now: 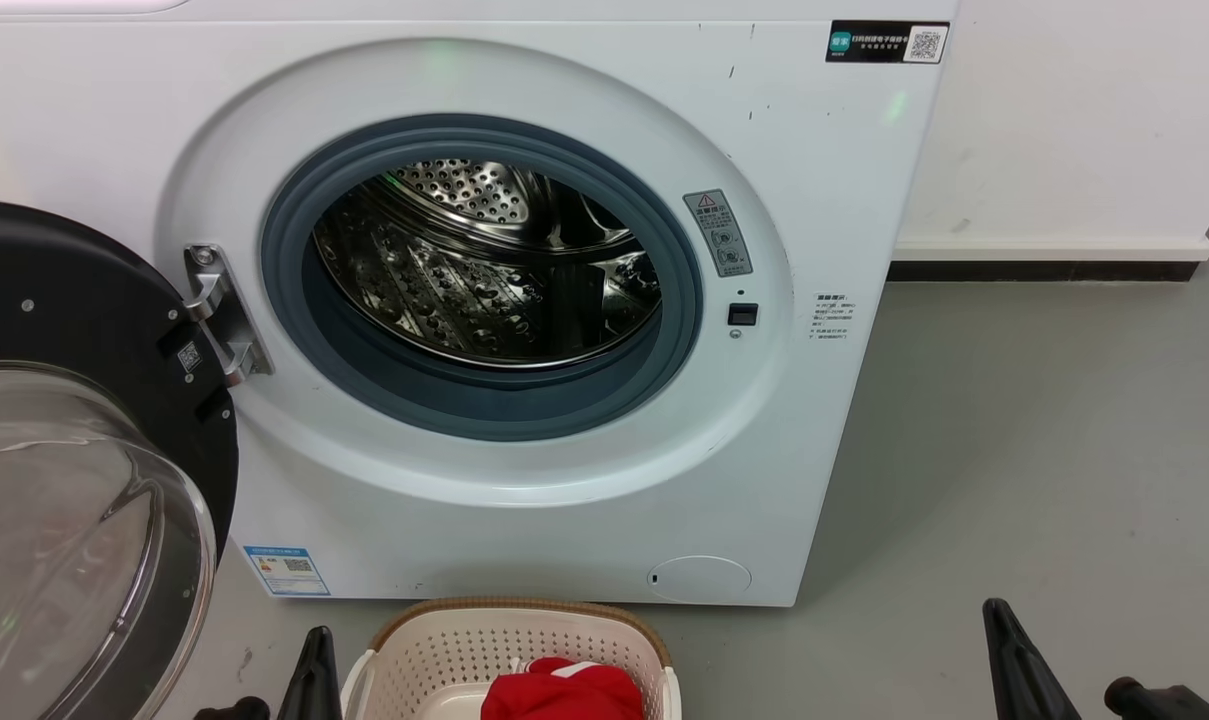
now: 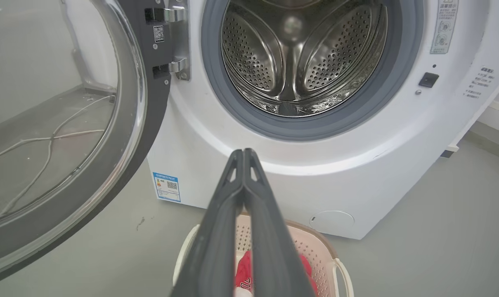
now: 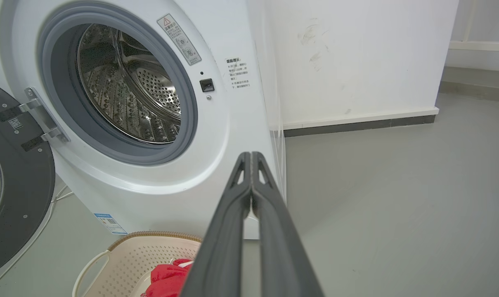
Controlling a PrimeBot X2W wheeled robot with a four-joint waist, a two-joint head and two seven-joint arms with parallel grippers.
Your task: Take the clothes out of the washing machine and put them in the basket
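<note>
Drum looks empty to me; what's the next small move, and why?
Probably pull back and end: the drum shows bare steel in each view, red clothes lie in the basket, and the left end effector and right end effector are shut, holding nothing.

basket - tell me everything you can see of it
The basket is small and rounded rectangular, of what looks like cream-white perforated plastic, with a brown woven-look rim and looped side handles. It stands upright on the grey floor, close in front of the washing machine and below its open porthole. Whether the two touch cannot be told. Red clothes with white trim lie bunched inside it.
</note>
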